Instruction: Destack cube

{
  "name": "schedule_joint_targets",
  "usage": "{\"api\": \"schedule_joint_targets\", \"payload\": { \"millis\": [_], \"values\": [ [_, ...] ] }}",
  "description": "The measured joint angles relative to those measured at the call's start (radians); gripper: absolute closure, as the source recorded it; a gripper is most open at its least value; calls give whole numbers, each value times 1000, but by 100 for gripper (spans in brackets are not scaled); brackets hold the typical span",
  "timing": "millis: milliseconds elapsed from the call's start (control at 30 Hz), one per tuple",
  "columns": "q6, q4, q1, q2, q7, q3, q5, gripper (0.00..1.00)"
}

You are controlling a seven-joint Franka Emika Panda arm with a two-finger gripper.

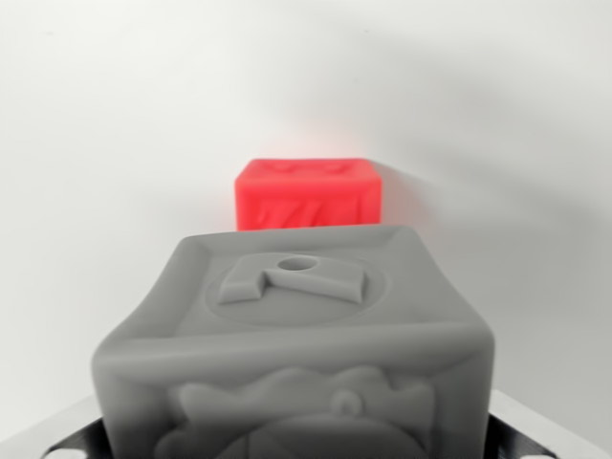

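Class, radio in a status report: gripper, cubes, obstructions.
Gripper fingers at the bottom corners, holding the grey cube. Grey cube close to camera, filling the foreground. Red cube beyond it on white surface. No other objects visible.

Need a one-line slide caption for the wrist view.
Wrist view: grey embossed cube fills the foreground, red cube beyond it on a white surface.

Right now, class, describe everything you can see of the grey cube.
The grey cube fills the wrist view's lower half, nearest the camera. It looks matte and rubbery, with rounded edges. Its top face carries a raised shape inside a round recess, with a small hole; its front face shows a raised relief, cut off below. Shiny metal parts flank its bottom corners. The red cube sits behind it; contact cannot be told.
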Motion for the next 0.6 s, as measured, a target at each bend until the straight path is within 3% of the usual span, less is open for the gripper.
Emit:
{"api": "schedule_joint_targets", "payload": {
  "millis": [600],
  "values": [
    [-157,13,0,-145,-1,0,1,100]
  ]
}}
